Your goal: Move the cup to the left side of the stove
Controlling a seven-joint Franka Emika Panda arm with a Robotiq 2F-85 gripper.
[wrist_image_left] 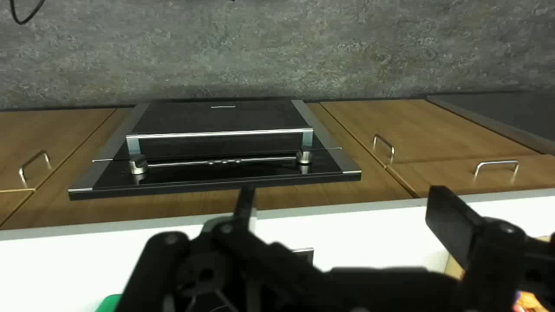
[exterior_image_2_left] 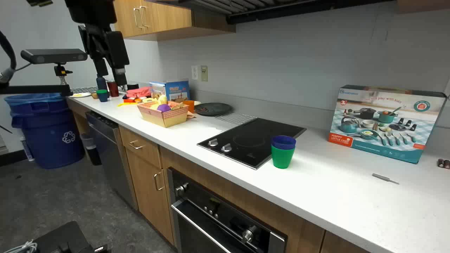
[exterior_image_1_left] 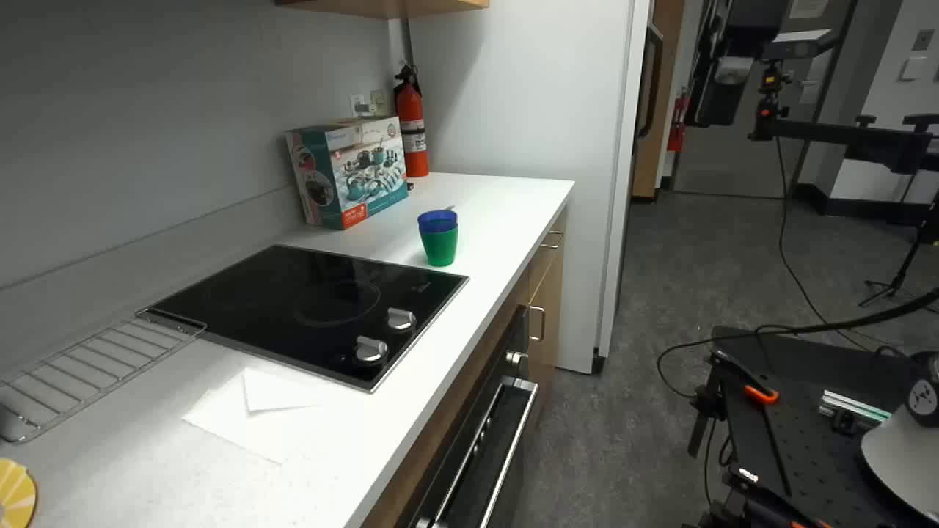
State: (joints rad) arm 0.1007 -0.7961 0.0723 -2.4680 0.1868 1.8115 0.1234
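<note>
Watching through the cameras, I had the end effector [wrist_image_left: 342, 208] raised above the bench [exterior_image_2_left: 337, 196], its two fingers [wrist_image_left: 453, 221] spread wide apart in the wrist view. In an exterior view, the green cup [exterior_image_2_left: 282, 157] with its blue upper part stood upright on the bench just to the right of the stove [exterior_image_2_left: 242, 135], beside the near right corner; at the lower left of the wrist view I caught only a green sliver of it. Farther right stood a cookware box [exterior_image_2_left: 386, 123] printed with pots and utensils. I could read HAPPY LITTLE CHEF on its orange label [exterior_image_2_left: 340, 140], while the line along the top was partly lost in glare. A slim grey tool [exterior_image_2_left: 384, 178] lay on the near side of that box. Off to the far left, past a basket [exterior_image_2_left: 154, 117] of brightly coloured pieces, a blue box [exterior_image_2_left: 184, 86] carried pale lettering too blurred for me to trust. On the floor [exterior_image_2_left: 105, 218] at the left, a blue bin [exterior_image_2_left: 45, 140] bore a white recycling symbol [exterior_image_2_left: 68, 136]. A red fire extinguisher [exterior_image_1_left: 412, 110] beyond the cookware box wore white labels [exterior_image_1_left: 415, 141], and the stove a small mark [exterior_image_1_left: 423, 287], both too tiny to read.
</note>
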